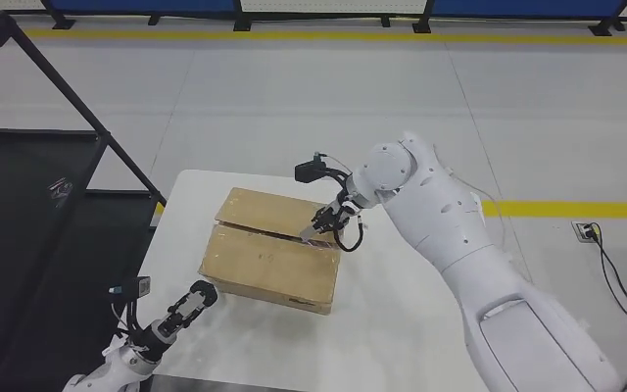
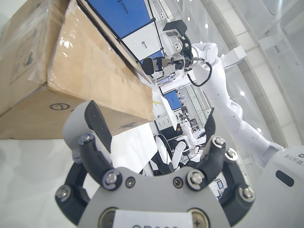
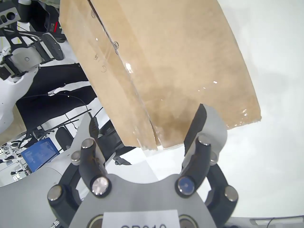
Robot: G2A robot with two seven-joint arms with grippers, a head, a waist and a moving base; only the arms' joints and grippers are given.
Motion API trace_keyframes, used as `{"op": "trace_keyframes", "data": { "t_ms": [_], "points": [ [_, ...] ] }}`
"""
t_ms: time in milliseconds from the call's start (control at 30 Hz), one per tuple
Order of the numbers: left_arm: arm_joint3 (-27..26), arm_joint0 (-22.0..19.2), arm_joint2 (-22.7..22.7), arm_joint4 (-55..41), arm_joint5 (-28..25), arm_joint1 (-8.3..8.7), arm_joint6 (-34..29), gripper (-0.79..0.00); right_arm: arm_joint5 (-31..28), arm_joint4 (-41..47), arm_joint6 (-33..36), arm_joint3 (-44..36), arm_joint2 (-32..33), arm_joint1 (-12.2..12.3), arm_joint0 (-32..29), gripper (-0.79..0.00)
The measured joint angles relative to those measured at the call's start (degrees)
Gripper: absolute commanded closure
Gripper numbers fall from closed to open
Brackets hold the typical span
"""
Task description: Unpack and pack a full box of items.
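Note:
A closed brown cardboard box (image 1: 271, 260) lies on the white table (image 1: 402, 323), with clear tape along the seam (image 1: 263, 229) between its two top flaps. My right gripper (image 1: 317, 229) hovers at the seam's right end. In the right wrist view this gripper (image 3: 144, 126) stands open, its fingers either side of the taped seam (image 3: 133, 84), with nothing gripped. My left gripper (image 1: 197, 297) is near the table's front left corner, a little apart from the box's near side. It is open and empty (image 2: 154, 124), facing the box (image 2: 95, 72).
A black metal frame (image 1: 69, 108) and a dark surface (image 1: 59, 225) stand left of the table. There is bare table to the right of and in front of the box. A yellow line (image 1: 558, 208) runs across the floor behind.

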Motion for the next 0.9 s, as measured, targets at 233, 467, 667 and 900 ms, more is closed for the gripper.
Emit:
{"op": "trace_keyframes", "data": {
  "t_ms": [233,467,667,900],
  "points": [
    [0.2,-0.2,0.4,-1.6,-0.3,0.11,-1.7,-0.785,-0.2,0.7,-0.2,1.3,-4.1,-1.0,1.1,-0.363],
    [0.4,-0.5,0.5,-1.9,-0.2,0.21,-2.3,-0.785,0.8,4.6,0.8,0.9,-9.3,-1.4,2.1,-0.354],
    [0.3,-0.7,0.5,-1.8,0.3,0.26,-2.1,-0.785,1.9,8.7,1.8,0.6,-13.6,-1.0,3.2,-0.339],
    [0.3,-0.7,0.5,-2.1,0.3,0.34,-2.3,-0.785,2.1,10.6,2.1,2.0,-17.2,-1.3,4.6,-0.126]
  ]
}}
